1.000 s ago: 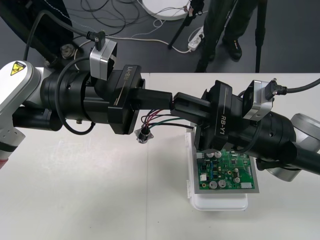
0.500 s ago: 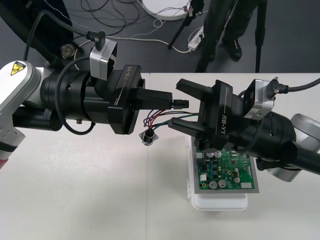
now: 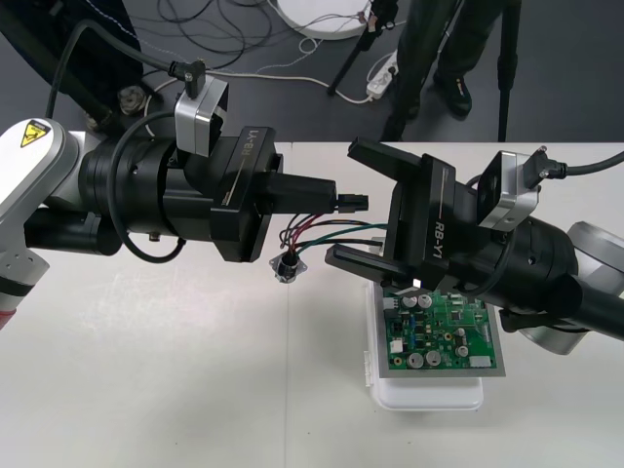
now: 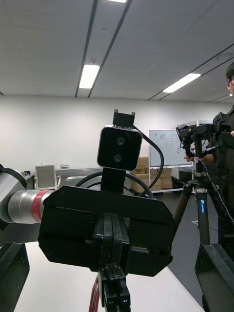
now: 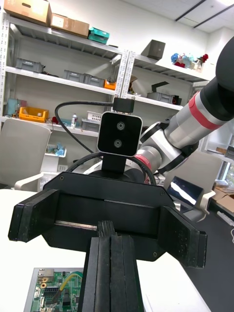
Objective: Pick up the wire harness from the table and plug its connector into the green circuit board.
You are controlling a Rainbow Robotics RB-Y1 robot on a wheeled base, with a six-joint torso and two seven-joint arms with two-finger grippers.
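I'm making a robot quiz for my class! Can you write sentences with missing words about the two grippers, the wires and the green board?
1. The left gripper is shut on the wire harness of thin red, black and green wires, whose small black plug points toward the ____ gripper.
2. The right gripper has its black fingers wide ____, not shut.
3. The green circuit board sits on a ____ base.

Missing words: right; open; white.
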